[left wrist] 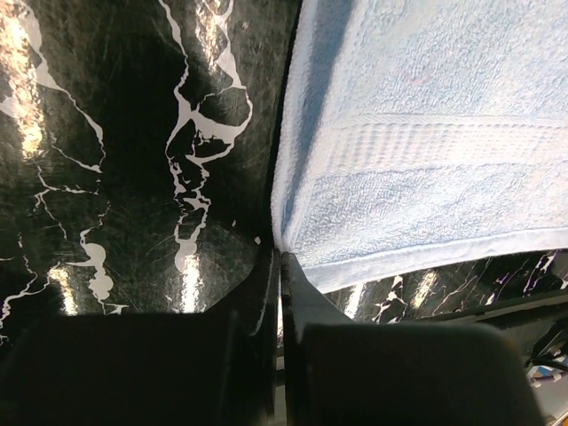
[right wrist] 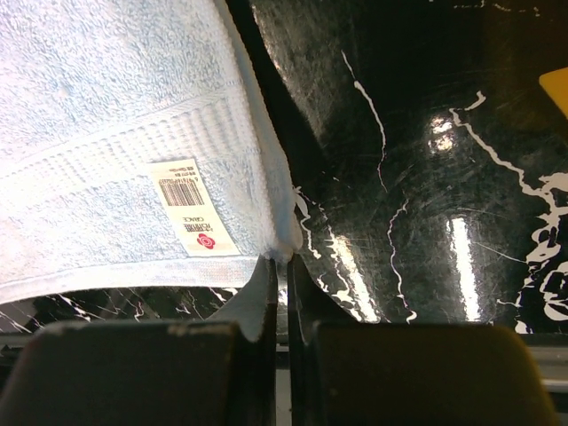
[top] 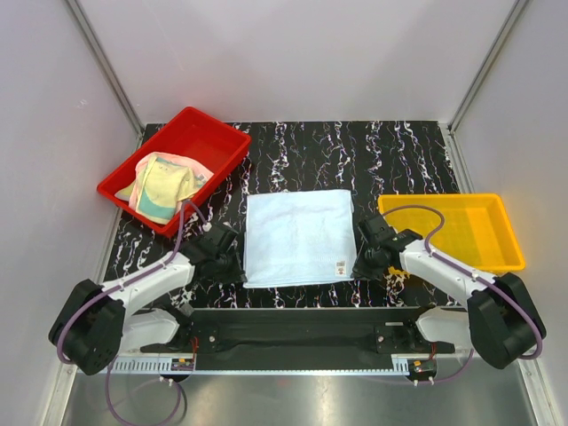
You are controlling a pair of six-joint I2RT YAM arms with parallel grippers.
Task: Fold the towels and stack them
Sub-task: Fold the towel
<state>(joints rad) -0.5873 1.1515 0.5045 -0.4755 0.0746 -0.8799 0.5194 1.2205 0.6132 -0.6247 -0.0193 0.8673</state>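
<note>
Pale blue towel [top: 299, 235]: left fingers [left wrist: 257, 302] and right fingers [right wrist: 262, 297] pinch its near corners shut, now let go of both.

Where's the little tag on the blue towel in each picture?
Top: the tag sits by the blue towel's near-right corner.
Left wrist: not in it.
Right wrist: left of centre, between the towel's band and its hem, beside the right gripper.
Shared landmark: the blue towel, seen in all three.
</note>
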